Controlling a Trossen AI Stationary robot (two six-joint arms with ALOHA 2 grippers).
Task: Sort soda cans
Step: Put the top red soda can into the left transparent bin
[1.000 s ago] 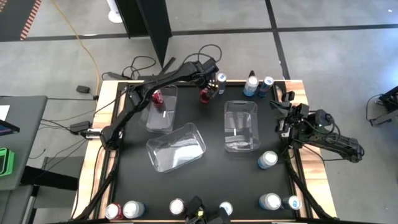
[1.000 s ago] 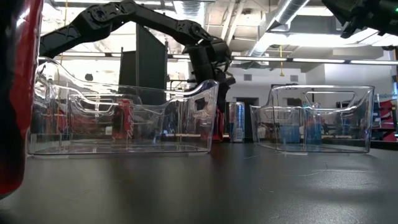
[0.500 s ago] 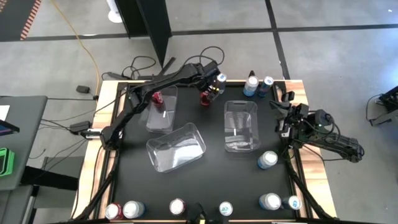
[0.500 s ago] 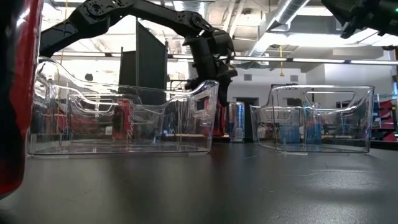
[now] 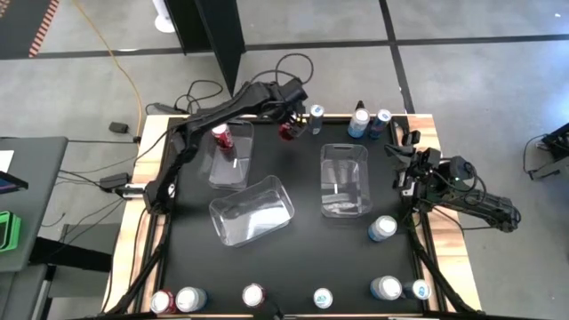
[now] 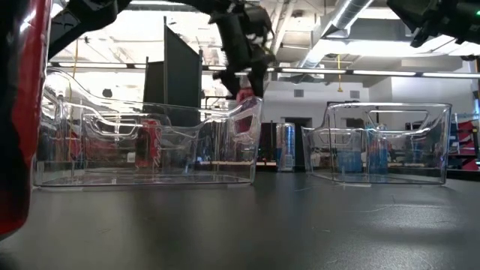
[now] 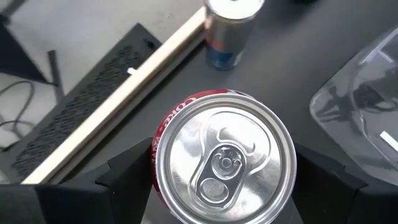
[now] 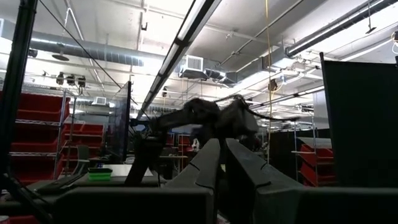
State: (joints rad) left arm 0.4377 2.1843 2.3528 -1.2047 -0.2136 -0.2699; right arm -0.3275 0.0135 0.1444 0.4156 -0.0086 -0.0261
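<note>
The left claw, clamped on a red can, has lifted it off the table.

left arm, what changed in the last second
The left gripper, shut on a red can, has lifted it off the table by the far edge. The slim blue can beside it, the three bins and the right gripper stayed put.
</note>
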